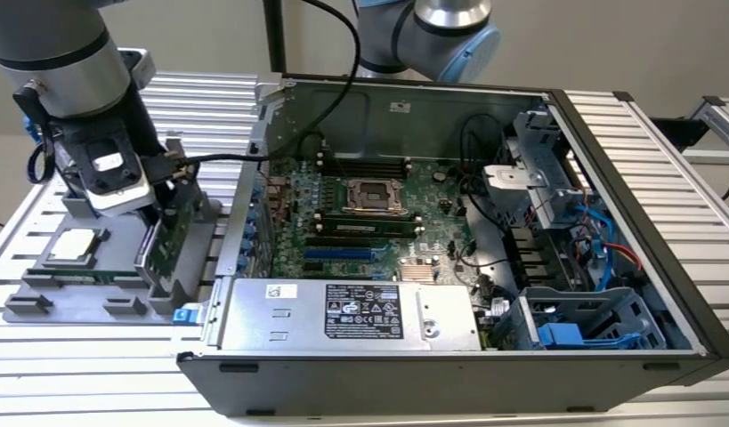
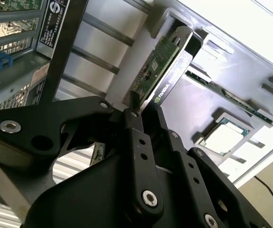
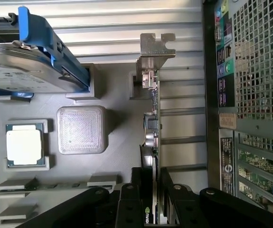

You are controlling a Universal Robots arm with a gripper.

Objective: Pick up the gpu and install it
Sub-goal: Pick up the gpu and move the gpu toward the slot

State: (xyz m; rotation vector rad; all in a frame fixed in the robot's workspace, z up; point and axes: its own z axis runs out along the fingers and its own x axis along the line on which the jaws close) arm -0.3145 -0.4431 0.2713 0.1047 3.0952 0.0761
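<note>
Exterior view, from its left: grey parts tray (image 1: 117,233) sits on the slatted counter (image 1: 91,374), just beside the open PC case (image 1: 435,382). On the tray, CPU chip (image 1: 76,246) lies flat in its pocket, with the RAM stick (image 1: 85,277) in a slot near it. The gpu (image 1: 160,247) stands on edge in its holder at the tray side nearest the case. Arm hangs over the tray with the hand (image 1: 172,189) on the gpu's upper edge. In both wrist views the fingers (image 3: 142,190) sit one on each face of the card, pressed against it with no gap I can see, so the hand is clamped on the gpu. Card is upright: green board on one face, black cooler on the other, silver end bracket (image 3: 153,52) at one end. Can't tell whether it's lifted clear of the holder. First wrist view also has the hard drive (image 3: 27,66) with blue rails at the tray, well apart from the card, and a square ribbed grey block (image 3: 81,129) between CPU chip and gpu. Further right in the exterior view, the case lies on its side with the panel off. Motherboard (image 1: 340,218) is exposed with the CPU socket (image 1: 370,194) mid-board. Power supply (image 1: 340,311) runs along the near wall, and the blue drive caddy (image 1: 560,336) sits in the near corner on the exterior view's right. gpu is outside the case, well apart from the motherboard
</note>
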